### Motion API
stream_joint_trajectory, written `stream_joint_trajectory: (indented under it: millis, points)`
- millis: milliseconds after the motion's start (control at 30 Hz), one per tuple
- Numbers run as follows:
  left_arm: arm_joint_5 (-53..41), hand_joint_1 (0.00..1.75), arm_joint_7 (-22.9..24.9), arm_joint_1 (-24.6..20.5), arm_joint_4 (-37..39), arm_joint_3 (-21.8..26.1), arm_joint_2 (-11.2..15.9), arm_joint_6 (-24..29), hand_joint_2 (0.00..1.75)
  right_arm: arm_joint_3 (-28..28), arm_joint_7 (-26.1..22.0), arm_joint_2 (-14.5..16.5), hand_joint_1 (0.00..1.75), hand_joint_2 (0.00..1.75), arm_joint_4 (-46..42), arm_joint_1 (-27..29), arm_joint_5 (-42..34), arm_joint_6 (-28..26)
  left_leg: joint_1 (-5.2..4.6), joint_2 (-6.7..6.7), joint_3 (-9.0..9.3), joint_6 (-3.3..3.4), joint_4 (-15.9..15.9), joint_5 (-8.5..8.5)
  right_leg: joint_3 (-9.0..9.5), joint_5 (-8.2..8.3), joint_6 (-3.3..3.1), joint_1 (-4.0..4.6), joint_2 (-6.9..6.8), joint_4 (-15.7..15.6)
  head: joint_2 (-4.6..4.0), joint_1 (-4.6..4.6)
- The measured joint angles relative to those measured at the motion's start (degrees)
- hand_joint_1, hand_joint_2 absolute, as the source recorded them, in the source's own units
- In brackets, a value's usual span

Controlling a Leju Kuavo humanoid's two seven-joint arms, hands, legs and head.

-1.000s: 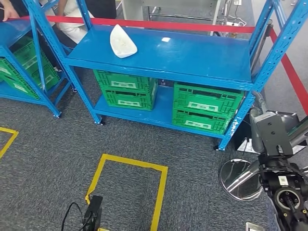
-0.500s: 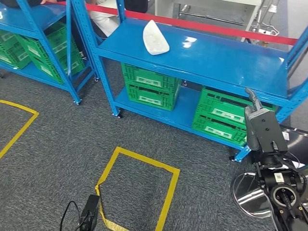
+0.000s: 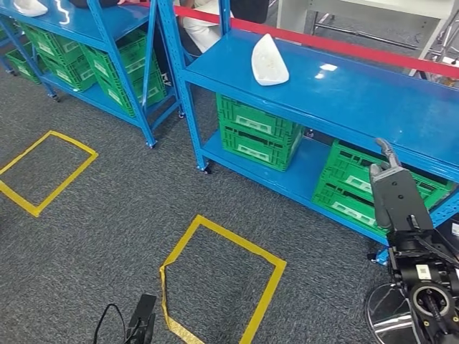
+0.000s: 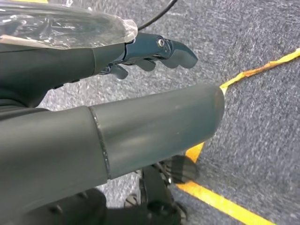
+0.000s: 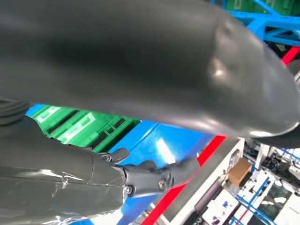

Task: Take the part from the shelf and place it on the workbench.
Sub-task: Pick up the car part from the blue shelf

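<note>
Grey carpet with yellow taped squares, and blue shelving runs along the back, so that's my landmark. Left of the shelving's post, my left hand hangs low over the carpet with nothing in it, fingers loosely apart. The white part sits on the shelving's top board, near its left end, untouched. Green crates are on the board below it. My right hand is up in front of the shelving's right end, empty, fingers stretched out. So basically nothing's done yet: I reckon the reach, grab and carry to the workbench are all still ahead.
</note>
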Motion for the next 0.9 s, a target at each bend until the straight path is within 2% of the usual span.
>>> stream_joint_trajectory:
  millis: [33, 67, 100, 133, 167, 200, 267, 300, 333, 367, 400, 433, 467, 533, 567, 600, 633, 667, 733, 767, 800, 900]
  points:
    - [-0.2, 0.00, 0.0, -0.1, 0.0, 0.0, -0.1, -0.1, 0.00, -0.1, 0.4, -0.3, 0.00, 0.00, -0.6, 0.3, 0.1, 0.0, 0.05, 1.23, -2.08, -0.29, 4.1, -1.81, 0.02, -0.01, -0.17, 0.08, -0.64, -0.1, 0.00, -0.23]
    - [-0.4, 0.00, 0.0, -0.2, 0.0, 0.0, -0.1, -0.2, 0.00, -0.2, 0.8, -0.6, 0.00, 0.00, -1.1, 0.7, 0.2, 0.1, 0.15, 1.77, -3.97, -0.49, 7.8, -3.10, 0.01, -0.06, -0.30, 0.17, -1.31, 0.0, 0.00, -0.28]
    - [-0.4, 0.00, 0.1, -0.2, 0.0, 0.0, -0.2, -0.3, 0.00, -0.2, 1.1, -0.9, 0.00, 0.00, -1.7, 1.1, 0.3, 0.2, 0.21, 2.07, -5.12, -0.61, 9.9, -3.50, 0.03, -0.13, -0.31, 0.22, -1.94, 0.0, 0.00, -0.32]
    - [-0.3, 0.00, 0.1, -0.2, 0.0, 0.0, -0.2, -0.2, 0.00, -0.3, 1.3, -1.1, 0.00, 0.00, -2.2, 1.4, 0.4, 0.4, 0.24, 2.28, -5.17, -0.63, 9.8, -2.87, 0.07, -0.22, -0.31, 0.25, -2.55, 0.0, 0.00, -0.36]
    - [0.0, 0.00, 0.2, -0.1, 0.0, 0.0, -0.1, -0.1, 0.00, -0.3, 1.3, -1.3, 0.00, 0.00, -2.7, 1.6, 0.4, 0.5, 0.24, 2.58, -3.93, -0.53, 7.4, -1.31, 0.17, -0.32, -0.24, 0.27, -3.09, 0.0, 0.00, -0.41]
    - [0.3, 0.00, 0.1, -0.1, 0.0, 0.0, 0.1, 0.1, 0.00, -0.3, 1.3, -1.4, 0.00, 0.00, -3.0, 1.7, 0.4, 0.8, 0.18, 3.27, -1.78, -0.31, 3.2, 0.65, 0.33, -0.45, -0.12, 0.31, -3.56, 0.0, 0.00, -0.48]
    - [0.8, 0.00, -0.1, -0.1, 0.0, 0.0, 0.5, 0.5, 0.00, -0.4, 0.9, -1.6, 0.00, 0.00, -3.5, 1.7, 0.4, 1.1, -0.29, 5.21, 2.08, 0.43, -4.4, 3.31, 0.62, -0.80, 0.34, 0.63, -4.37, 0.0, 0.00, -0.63]
    - [0.9, 0.00, -0.2, -0.1, 0.0, 0.1, 0.6, 0.7, 0.00, -0.5, 0.7, -1.7, 0.00, 0.00, -3.6, 1.7, 0.4, 1.2, -0.52, 5.74, 2.97, 0.83, -6.2, 3.74, 0.74, -0.98, 0.59, 0.79, -4.78, 0.0, 0.00, -0.63]
    - [1.1, 0.00, -0.3, -0.1, 0.0, 0.1, 0.7, 0.8, 0.00, -0.5, 0.5, -1.8, 0.00, 0.00, -3.6, 1.6, 0.4, 1.3, -0.72, 5.66, 3.14, 1.20, -6.8, 3.70, 0.87, -1.13, 0.88, 0.93, -5.21, -0.1, 0.00, -0.59]
    - [1.3, 0.00, -0.4, -0.1, 0.0, 0.2, 0.9, 1.0, 0.00, -0.5, 0.2, -1.9, 0.00, 0.00, -3.6, 1.5, 0.4, 1.5, -0.72, 4.99, 3.13, 1.54, -6.9, 3.79, 1.07, -1.25, 1.16, 0.95, -5.66, -0.2, 0.00, -0.49]
    - [1.6, 0.00, -0.5, -0.1, 0.0, 0.2, 1.0, 1.3, 0.00, -0.4, -0.1, -1.9, 0.00, 0.00, -3.6, 1.5, 0.4, 1.6, -0.61, 4.51, 3.26, 1.84, -7.1, 3.85, 1.23, -1.51, 1.45, 0.84, -5.65, -0.1, 0.00, -0.44]
    - [1.9, 0.00, -0.6, -0.1, 0.0, 0.3, 1.1, 1.5, 0.00, -0.4, -0.5, -1.9, 0.00, 0.00, -3.6, 1.3, 0.4, 1.8, -0.50, 4.05, 3.45, 2.14, -7.4, 3.95, 1.13, -2.18, 1.70, 0.72, -4.95, 0.6, 0.00, -0.36]
    - [2.3, 0.00, -0.7, -0.1, 0.0, 0.4, 1.2, 1.6, 0.00, -0.2, -0.9, -1.9, 0.00, 0.00, -3.6, 1.1, 0.3, 1.9, -0.35, 3.69, 3.66, 2.44, -7.7, 4.07, 0.48, -3.40, 1.87, 0.57, -3.92, 2.5, 0.00, -0.24]
    - [3.1, 0.00, -1.0, -0.2, 0.0, 0.7, 1.6, 1.8, 0.00, 0.1, -1.5, -1.9, 0.00, 0.00, -3.3, 0.7, -0.1, 1.8, -0.27, 3.03, 3.88, 2.84, -7.9, 4.11, -2.73, -7.01, 2.03, 0.37, -1.73, 9.7, 0.00, 0.09]
    - [3.6, 0.00, -1.4, -0.2, 0.0, 0.8, 1.9, 1.7, 0.00, 0.2, -1.6, -1.9, 0.00, 0.00, -3.1, 0.6, -0.3, 1.6, -0.30, 2.71, 3.91, 2.97, -7.9, 4.06, -4.74, -8.48, 2.12, 0.34, -1.33, 13.6, 0.00, 0.22]
    - [4.2, 0.00, -1.8, -0.1, 0.0, 1.1, 2.1, 1.5, 0.00, 0.5, -1.5, -1.9, 0.00, 0.00, -2.8, 0.6, -0.2, 1.1, -0.33, 2.36, 3.97, 3.02, -7.8, 4.00, -6.22, -9.01, 2.20, 0.33, -1.13, 16.2, 0.00, 0.29]
    - [4.7, 0.00, -2.2, 0.1, 0.0, 1.5, 2.4, 1.2, 0.00, 0.7, -1.1, -1.9, 0.00, 0.00, -2.6, 0.7, 0.0, 0.5, -0.35, 2.02, 4.06, 3.03, -7.8, 3.89, -6.79, -8.37, 2.24, 0.32, -1.04, 16.7, 0.00, 0.33]
    - [4.9, 0.00, -2.5, 0.2, 0.0, 1.8, 2.7, 0.8, 0.00, 0.9, -0.5, -1.9, 0.00, 0.00, -2.5, 0.7, 0.3, -0.3, -0.35, 1.69, 4.16, 2.98, -7.6, 3.75, -6.28, -6.65, 2.22, 0.31, -1.01, 15.0, 0.00, 0.37]
    - [4.8, 0.00, -2.8, 0.4, 0.0, 2.2, 3.2, 0.5, 0.00, 1.2, 0.7, -1.9, 0.00, 0.00, -2.8, 0.9, 0.9, -1.9, -0.36, 1.11, 4.36, 2.68, -7.1, 3.30, -3.31, -2.32, 1.96, 0.33, -0.86, 7.5, 0.00, 0.44]
    - [4.5, 0.00, -2.7, 0.4, 0.0, 2.2, 3.5, 0.4, 0.00, 1.2, 1.2, -2.0, 0.00, 0.00, -3.1, 1.3, 1.0, -2.8, -0.42, 0.83, 4.29, 2.43, -6.8, 3.06, -1.95, -1.08, 1.79, 0.35, -0.70, 4.2, 0.00, 0.50]
    - [4.2, 0.00, -2.4, 0.3, 0.0, 2.2, 3.8, 0.4, 0.00, 1.2, 1.7, -2.1, 0.00, 0.00, -3.6, 1.8, 1.2, -3.6, -0.44, 0.61, 4.16, 2.15, -6.5, 2.92, -1.13, -0.55, 1.59, 0.42, -0.56, 2.2, 0.00, 0.50]
    - [3.1, 0.00, -1.2, 0.2, 0.0, 2.3, 4.5, 0.4, 0.00, 0.6, 1.9, -2.5, 0.00, 0.00, -5.1, 3.6, 1.5, -5.1, -0.34, 0.40, 3.93, 1.17, -6.4, 2.81, -0.69, -0.60, 0.73, 0.62, -0.41, 1.1, 0.00, 0.42]
